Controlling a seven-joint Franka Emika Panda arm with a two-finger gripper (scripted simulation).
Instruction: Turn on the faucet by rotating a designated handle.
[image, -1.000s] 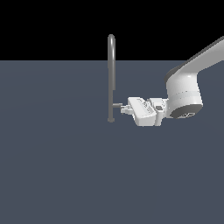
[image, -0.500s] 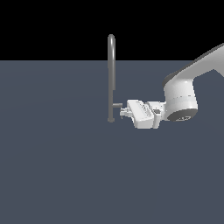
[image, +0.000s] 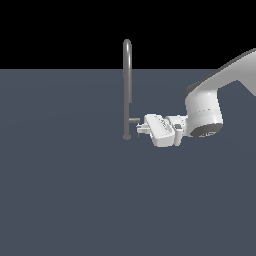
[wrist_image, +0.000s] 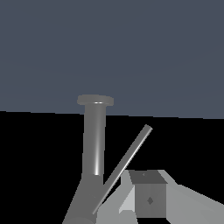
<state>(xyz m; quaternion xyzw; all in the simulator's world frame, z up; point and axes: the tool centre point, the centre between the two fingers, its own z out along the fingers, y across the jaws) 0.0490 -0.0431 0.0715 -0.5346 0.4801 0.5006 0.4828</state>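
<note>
Faucet handle (image: 134, 120) meets the gripper (image: 140, 128) low on the pipe — the arm's white hand lies nearly level, reaching in from the exterior view's right, its fingertips right at the end of the short stub that juts from the pipe's side. Whether the jaws are clenched on the piece or merely resting against it cannot be told: the exterior view is too small at the contact, and the wrist view shows only 1 finger (wrist_image: 148, 199), a boxy grey pad just beside the thin lever (wrist_image: 127, 164), which slants away from it.

Outward from there, the faucet (image: 127, 85) stands upright on a bare grey-blue floor (image: 60, 190), its small round foot just below the stub and its hooked top high above. In the wrist view the pipe and its round foot run alongside the lever.

Judged from this, the handle has not turned yet. The risk lies in the contact — a slim, smooth lever touched near its end could slide off the pad if the push runs along it rather than across, leaving the turn unfinished.
</note>
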